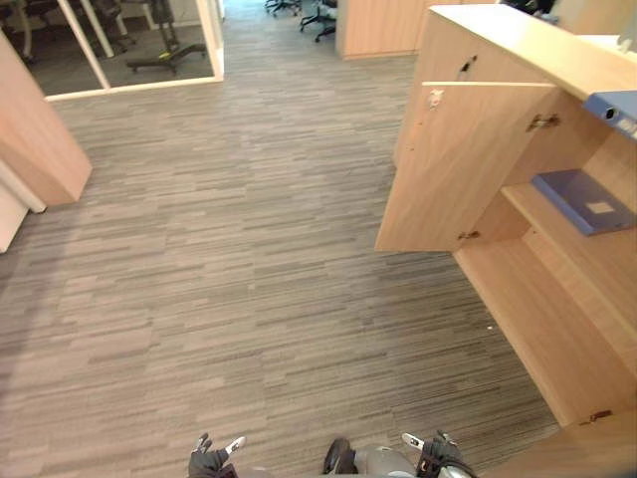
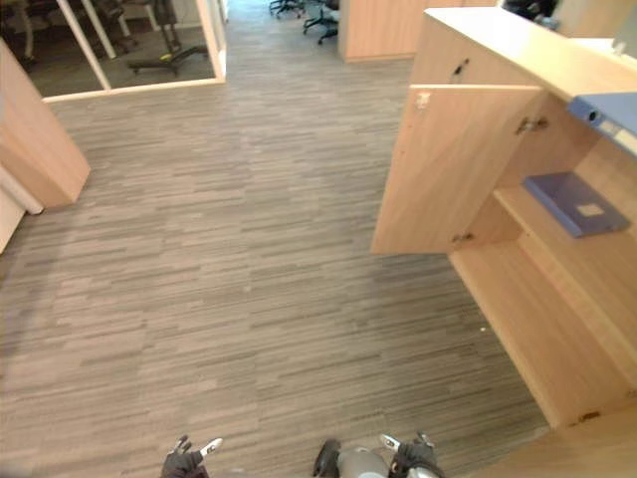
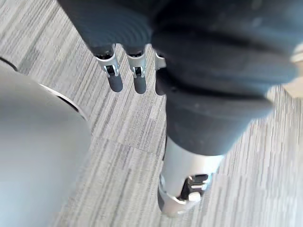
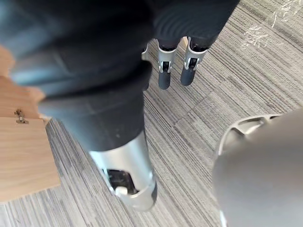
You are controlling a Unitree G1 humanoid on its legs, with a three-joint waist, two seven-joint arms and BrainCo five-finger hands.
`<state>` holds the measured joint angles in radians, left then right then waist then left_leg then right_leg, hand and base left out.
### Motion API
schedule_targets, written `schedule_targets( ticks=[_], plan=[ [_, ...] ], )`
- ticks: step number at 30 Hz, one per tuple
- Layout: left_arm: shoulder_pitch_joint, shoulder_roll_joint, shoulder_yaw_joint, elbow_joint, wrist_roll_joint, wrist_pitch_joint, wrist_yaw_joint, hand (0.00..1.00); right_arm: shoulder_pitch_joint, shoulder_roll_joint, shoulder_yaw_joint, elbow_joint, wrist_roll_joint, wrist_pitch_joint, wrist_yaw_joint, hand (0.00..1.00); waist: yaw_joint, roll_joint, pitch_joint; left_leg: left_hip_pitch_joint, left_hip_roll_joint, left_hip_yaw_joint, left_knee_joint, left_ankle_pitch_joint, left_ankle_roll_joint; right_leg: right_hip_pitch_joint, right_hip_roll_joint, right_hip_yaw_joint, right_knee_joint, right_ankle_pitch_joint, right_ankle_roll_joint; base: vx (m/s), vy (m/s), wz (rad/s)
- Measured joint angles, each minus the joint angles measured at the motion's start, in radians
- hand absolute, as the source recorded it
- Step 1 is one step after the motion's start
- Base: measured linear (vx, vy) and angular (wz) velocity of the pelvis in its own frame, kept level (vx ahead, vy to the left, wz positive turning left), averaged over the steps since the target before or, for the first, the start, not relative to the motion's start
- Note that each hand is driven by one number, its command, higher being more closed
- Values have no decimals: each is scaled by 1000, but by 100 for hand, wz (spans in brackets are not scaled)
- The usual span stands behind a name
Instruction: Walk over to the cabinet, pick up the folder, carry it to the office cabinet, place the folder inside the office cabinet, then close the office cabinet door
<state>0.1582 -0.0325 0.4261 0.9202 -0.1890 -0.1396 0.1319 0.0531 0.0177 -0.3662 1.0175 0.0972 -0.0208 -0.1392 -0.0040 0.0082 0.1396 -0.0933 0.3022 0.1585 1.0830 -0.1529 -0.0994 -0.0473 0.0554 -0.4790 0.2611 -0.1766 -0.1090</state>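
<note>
Down at the robot's sides, the left hand point(image 1: 211, 460) hangs with fingers straight and apart, nothing in it, and the right hand point(image 1: 436, 456) is just the same, loose and empty over the grey carpet point(image 1: 249, 249). Sweeping across from the left: a wooden panel point(image 1: 35, 139) at the edge, a glass partition point(image 1: 129, 40) behind it, office chairs point(image 1: 318, 15) far off at the back. And here on the right, the cabinet point(image 1: 518, 40) with its door point(image 1: 453, 164) swung wide open. There's the blue folder point(image 1: 582, 199), lying flat on the shelf point(image 1: 597, 264) inside, well apart from both hands. A second blue binder point(image 1: 612, 108) sits on the cabinet's top. That folder looks light and stiff to me, with a smooth cover that may be slippery. Lying flat, it leaves no room for fingers beneath, so I'd draw it towards the shelf's front edge and pinch that near edge, thumb above, fingers below.
</note>
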Motion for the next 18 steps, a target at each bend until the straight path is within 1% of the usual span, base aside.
schedule_targets(
  ticks=[1,2,3,4,5,6,7,8,9,10,11,12,13,14,15,16,17,18],
  plan=[
    [5,0,11,-13,-17,-2,4,0,5,5,-6,6,0,1,0,0,7,-7,0,-53,-6,20,35,-11,8,39,18,24,-41,0,0,340,-154,-46],
    [7,0,16,-18,-25,-6,5,0,6,5,-7,13,0,2,-1,0,12,-11,2,-80,-16,31,31,-22,13,52,22,42,-51,0,0,391,-145,-61],
    [6,1,20,-25,-34,-9,7,0,0,-2,-21,37,-1,2,-1,0,19,-27,3,-121,-43,41,-17,-47,20,81,25,73,-76,8,-3,237,-70,-66],
    [7,1,23,-25,-40,-11,11,0,-14,-2,-46,66,0,6,-1,0,29,-27,3,-137,-65,43,-91,-66,22,107,25,93,-94,24,-7,282,-63,-88],
    [12,0,28,-23,-42,-10,17,0,-20,-4,-46,84,0,12,-2,0,39,-28,3,-151,-90,37,-220,-79,27,140,27,128,-123,26,-7,347,-36,-95],
    [17,-3,35,-23,-44,-10,20,0,-20,-4,-44,84,0,14,-2,0,45,-29,4,-166,-116,8,-365,-80,30,168,29,161,-142,27,-6,365,-19,-90],
    [19,-7,46,-23,-45,-9,20,0,-22,-4,-36,84,0,16,-1,0,50,-29,4,-178,-129,-23,-464,-79,29,181,32,188,-153,27,-6,398,15,-84],
    [19,-10,59,-22,-48,-9,22,0,-27,-4,-22,81,0,17,-1,0,53,-31,5,-190,-142,-71,-567,-70,22,194,36,220,-166,27,-6,292,37,-75],
    [19,-14,66,-17,-48,-8,25,0,-31,-3,-16,80,0,17,-1,0,56,-31,6,-192,-147,-104,-635,-59,17,204,38,243,-176,27,-6,369,71,-101],
    [23,-17,68,-6,-53,-8,29,0,-32,-5,1,77,-1,16,-1,0,68,-25,2,-193,-148,-162,-757,-41,0,219,48,292,-189,24,-2,368,104,-116],
    [25,-22,73,-1,-62,-7,35,0,-35,-5,-1,76,0,16,-1,0,74,-21,0,-192,-141,-199,-825,-15,-8,234,53,331,-198,11,17,367,118,-109],
    [25,-22,73,2,-65,-7,36,0,-31,-4,1,76,0,16,-1,0,75,-21,-1,-192,-142,-208,-835,-4,-13,246,52,351,-202,3,28,399,152,-91],
    [25,-20,73,14,-66,-7,37,0,-18,-4,2,73,0,16,-2,0,76,-14,-18,-195,-144,-215,-836,22,-1,262,49,382,-202,-13,55,454,192,-82],
    [24,-18,80,25,-67,-7,36,0,-7,0,4,72,0,16,-1,0,77,-19,-36,-187,-159,-216,-823,92,13,274,29,412,-201,-27,79,478,212,-85],
    [25,-18,87,31,-67,-6,37,0,1,3,5,70,0,17,-1,0,79,-22,-49,-180,-167,-204,-824,126,20,274,14,426,-197,-33,89,499,247,-96],
    [33,-20,89,41,-70,-6,36,0,23,6,5,53,0,17,-1,0,85,-19,-74,-159,-175,-165,-835,202,5,265,-21,456,-164,-56,125,480,272,-94],
    [27,-6,84,61,-73,-6,36,0,31,12,-5,50,0,18,1,0,83,-32,-89,-131,-203,-108,-848,188,21,222,-75,474,-83,-84,162,465,282,-95],
    [27,-6,83,65,-72,-6,37,0,30,12,-8,48,0,18,2,0,84,-31,-94,-111,-215,-80,-865,181,32,194,-98,484,-26,-93,177,411,303,-92]
  ],
)
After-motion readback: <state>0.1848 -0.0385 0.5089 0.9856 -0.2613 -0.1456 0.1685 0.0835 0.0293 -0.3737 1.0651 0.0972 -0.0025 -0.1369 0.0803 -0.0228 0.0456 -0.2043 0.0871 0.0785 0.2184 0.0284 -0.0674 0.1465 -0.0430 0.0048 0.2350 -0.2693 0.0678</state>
